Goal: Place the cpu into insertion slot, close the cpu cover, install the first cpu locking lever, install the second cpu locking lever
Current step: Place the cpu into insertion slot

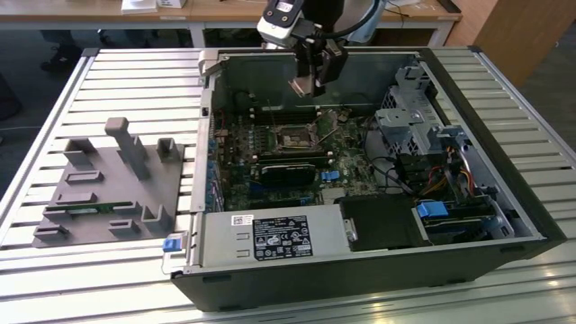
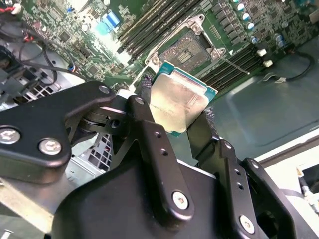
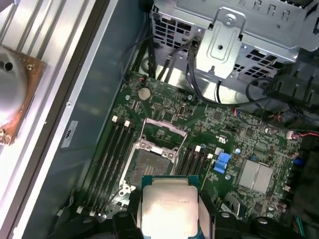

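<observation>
Hanging above the insertion slot — seemingly tilted — the pincer pinches the cpu.

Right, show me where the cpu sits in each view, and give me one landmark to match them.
Exterior view: the cpu hangs above the open case, higher in the picture than the insertion slot.
Second wrist view: the cpu is mid-picture, clamped between the fingers, with the slot beyond it.
First wrist view: the cpu is in the foreground, the slot just past it.
Shared landmark: the insertion slot.
</observation>
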